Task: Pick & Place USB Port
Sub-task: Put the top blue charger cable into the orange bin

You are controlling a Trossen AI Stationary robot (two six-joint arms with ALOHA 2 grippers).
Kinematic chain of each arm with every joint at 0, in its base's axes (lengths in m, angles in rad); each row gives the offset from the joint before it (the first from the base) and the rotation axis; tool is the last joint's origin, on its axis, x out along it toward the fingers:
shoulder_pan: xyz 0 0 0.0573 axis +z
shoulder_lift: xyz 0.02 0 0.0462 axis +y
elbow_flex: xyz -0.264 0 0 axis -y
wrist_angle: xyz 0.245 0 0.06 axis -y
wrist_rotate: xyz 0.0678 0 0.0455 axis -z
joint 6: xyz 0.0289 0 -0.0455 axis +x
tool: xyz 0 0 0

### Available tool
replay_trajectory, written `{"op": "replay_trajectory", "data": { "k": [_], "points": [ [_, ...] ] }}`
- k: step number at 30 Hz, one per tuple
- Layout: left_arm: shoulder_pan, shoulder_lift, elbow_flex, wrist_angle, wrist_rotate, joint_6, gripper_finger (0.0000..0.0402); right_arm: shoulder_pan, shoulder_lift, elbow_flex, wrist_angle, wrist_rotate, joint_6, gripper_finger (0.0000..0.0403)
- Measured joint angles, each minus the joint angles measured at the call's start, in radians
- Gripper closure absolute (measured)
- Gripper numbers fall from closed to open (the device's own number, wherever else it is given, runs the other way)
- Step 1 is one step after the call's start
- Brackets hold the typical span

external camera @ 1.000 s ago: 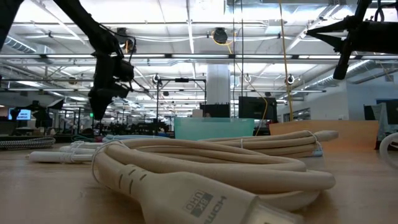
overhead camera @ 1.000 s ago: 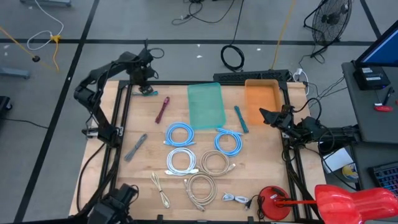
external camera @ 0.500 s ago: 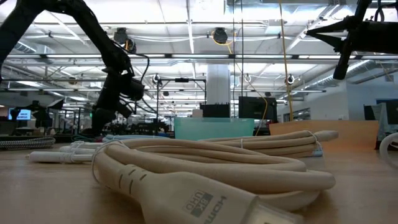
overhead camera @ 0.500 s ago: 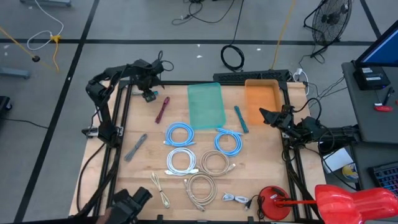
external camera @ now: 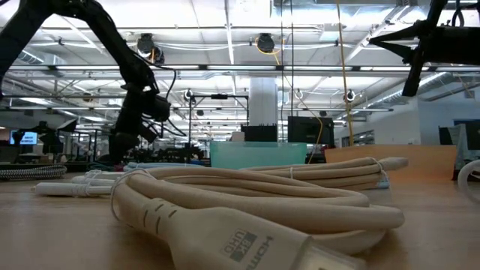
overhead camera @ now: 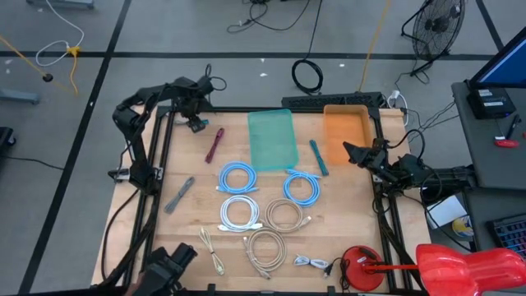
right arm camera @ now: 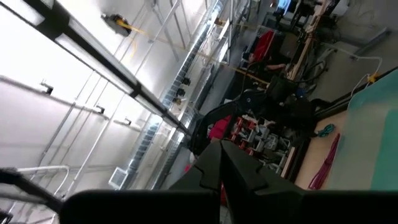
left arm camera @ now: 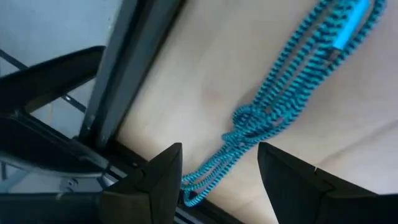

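A teal braided USB cable (left arm camera: 267, 112) lies bundled on the wooden table at its far left corner (overhead camera: 195, 125), with a teal plug (left arm camera: 351, 25) at one end. My left gripper (left arm camera: 219, 171) is open and points steeply down over it. Its two dark fingers stand on either side of the bundle's looped end; I cannot tell whether they touch it. In the low view the left gripper (external camera: 126, 141) hangs low at the far left. My right gripper (overhead camera: 349, 150) is shut and waits at the table's right edge, pointing up into the room (right arm camera: 221, 168).
A dark frame rail (left arm camera: 134, 68) runs right beside the cable. Near it lie a maroon cable (overhead camera: 215, 144) and then a teal tray (overhead camera: 272, 138); an orange bin (overhead camera: 346, 131) is at the table's far right. Blue (overhead camera: 238, 177), white (overhead camera: 240, 214) and beige (overhead camera: 265, 247) cable coils fill the middle and near table.
My left gripper has come down toward the teal cable at the far left corner and tipped more steeply downward, most of it in the first half second. Its fingers have stayed open. The cable has not moved.
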State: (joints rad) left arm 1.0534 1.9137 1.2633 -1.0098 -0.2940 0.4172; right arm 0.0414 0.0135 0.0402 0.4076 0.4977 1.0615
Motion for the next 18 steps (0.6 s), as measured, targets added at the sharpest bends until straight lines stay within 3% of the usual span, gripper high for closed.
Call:
{"op": "replay_trajectory", "data": {
  "k": [12,15,18],
  "points": [
    [-0.002,-0.008,-0.096,0.031,0.060,-0.036,0.0191,0.000,0.000,0.000,0.003,0.003,0.000,0.0403],
    [-0.008,-0.008,-0.103,0.031,0.067,-0.059,0.0221,0.000,0.000,0.000,0.004,0.004,0.000,0.0403],
    [-0.016,-0.005,-0.093,0.031,0.046,-0.070,0.0287,0.000,0.000,0.000,0.004,0.007,0.000,0.0403]
  ]
}}
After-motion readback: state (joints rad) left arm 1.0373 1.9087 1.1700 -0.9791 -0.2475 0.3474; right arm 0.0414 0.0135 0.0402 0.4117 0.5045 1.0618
